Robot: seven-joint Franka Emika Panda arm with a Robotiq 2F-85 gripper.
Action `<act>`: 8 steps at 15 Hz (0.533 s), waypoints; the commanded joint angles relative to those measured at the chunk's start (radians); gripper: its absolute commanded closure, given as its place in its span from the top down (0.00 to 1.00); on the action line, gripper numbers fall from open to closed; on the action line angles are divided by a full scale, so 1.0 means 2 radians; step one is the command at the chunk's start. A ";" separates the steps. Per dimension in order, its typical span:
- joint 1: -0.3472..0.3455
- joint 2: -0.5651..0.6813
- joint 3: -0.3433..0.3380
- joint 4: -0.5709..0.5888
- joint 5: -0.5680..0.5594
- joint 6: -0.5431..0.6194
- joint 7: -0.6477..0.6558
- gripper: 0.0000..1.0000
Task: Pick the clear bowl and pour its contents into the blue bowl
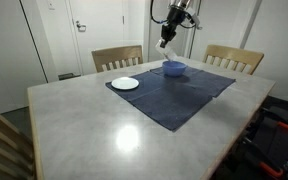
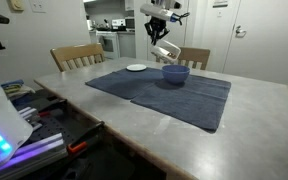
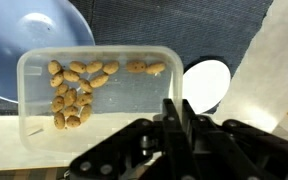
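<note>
Jaws: clenched on the near rim of the clear bowl.
Clear bowl: aloft, tilted, at 9 o'clock from the jaws in wrist view, nuts inside.
Blue bowl: on the dark cloth, just below it.

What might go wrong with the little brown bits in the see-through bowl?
1. In the wrist view the blue bowl sits under only one end of the clear bowl, so some brown pieces may tumble onto the dark cloth mat instead.
2. The gripper pinches just one rim of the tilted clear bowl, so it might slip or twist.
</note>
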 commanded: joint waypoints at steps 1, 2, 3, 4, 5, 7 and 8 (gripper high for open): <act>-0.019 -0.005 0.017 -0.022 0.036 0.027 -0.045 0.02; -0.022 -0.008 0.020 -0.029 0.049 0.031 -0.058 0.02; -0.022 -0.012 0.022 -0.036 0.057 0.038 -0.067 0.02; -0.023 -0.015 0.023 -0.042 0.065 0.045 -0.075 0.02; -0.024 -0.018 0.023 -0.048 0.073 0.049 -0.082 0.02; -0.026 -0.024 0.026 -0.063 0.096 0.065 -0.104 0.02; -0.028 -0.027 0.027 -0.071 0.110 0.073 -0.115 0.02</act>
